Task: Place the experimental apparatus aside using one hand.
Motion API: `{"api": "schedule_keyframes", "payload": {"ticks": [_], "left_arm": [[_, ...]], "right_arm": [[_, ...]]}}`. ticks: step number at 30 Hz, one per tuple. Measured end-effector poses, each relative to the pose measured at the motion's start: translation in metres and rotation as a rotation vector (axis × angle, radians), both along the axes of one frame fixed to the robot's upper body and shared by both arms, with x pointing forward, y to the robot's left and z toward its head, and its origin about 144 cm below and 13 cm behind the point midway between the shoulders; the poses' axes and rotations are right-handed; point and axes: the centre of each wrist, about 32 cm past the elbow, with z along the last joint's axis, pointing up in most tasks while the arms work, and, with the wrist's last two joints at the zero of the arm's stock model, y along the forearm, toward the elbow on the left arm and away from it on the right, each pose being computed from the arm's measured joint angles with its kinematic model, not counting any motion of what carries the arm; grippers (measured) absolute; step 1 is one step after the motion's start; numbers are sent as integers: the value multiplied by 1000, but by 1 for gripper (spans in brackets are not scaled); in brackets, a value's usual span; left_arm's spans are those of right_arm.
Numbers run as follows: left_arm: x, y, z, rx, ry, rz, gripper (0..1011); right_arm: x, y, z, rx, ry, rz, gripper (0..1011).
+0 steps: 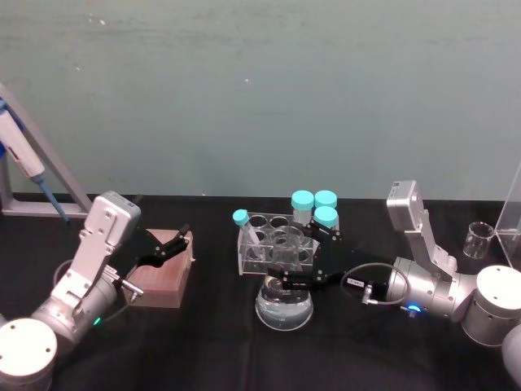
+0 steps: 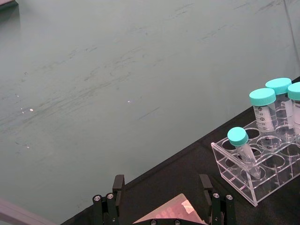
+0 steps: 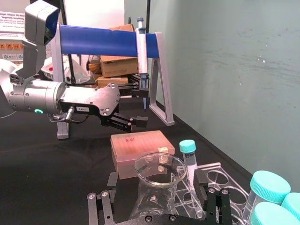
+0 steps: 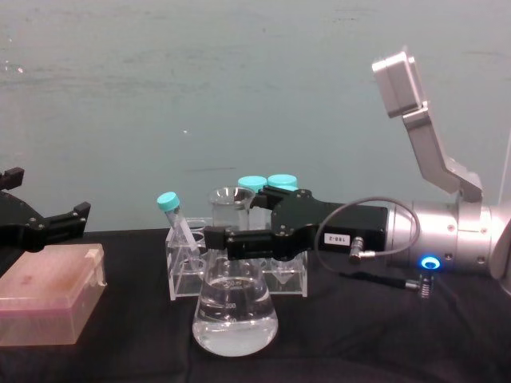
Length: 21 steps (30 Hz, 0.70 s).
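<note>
A conical flask holding clear liquid stands on the black table, just in front of a clear acrylic rack of teal-capped tubes. My right gripper, black on a silver wrist with a blue ring, reaches in from the right. It is open, one finger on each side of the flask's neck. In the right wrist view the flask sits between the fingers with a gap on both sides. A small glass beaker stands far right. My left gripper hangs open over a pink box.
The pink box lies left of the rack. A pipette stand with a blue bar rises at the far left. A clear acrylic panel stands beside the beaker. A teal wall closes the back of the table.
</note>
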Motion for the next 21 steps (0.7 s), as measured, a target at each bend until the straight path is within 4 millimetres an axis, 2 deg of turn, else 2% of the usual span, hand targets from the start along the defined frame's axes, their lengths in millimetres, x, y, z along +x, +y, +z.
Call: {"api": "schedule_keyframes", "payload": {"ticks": [8, 16, 21], "left_arm": [[0, 0, 0, 0, 0, 0, 1000], [0, 0, 0, 0, 0, 0, 1000], [0, 0, 0, 0, 0, 0, 1000]], "right_arm": [[0, 0, 0, 0, 0, 0, 1003], [0, 0, 0, 1, 0, 0, 844], [0, 0, 0, 2, 0, 0, 659]]}}
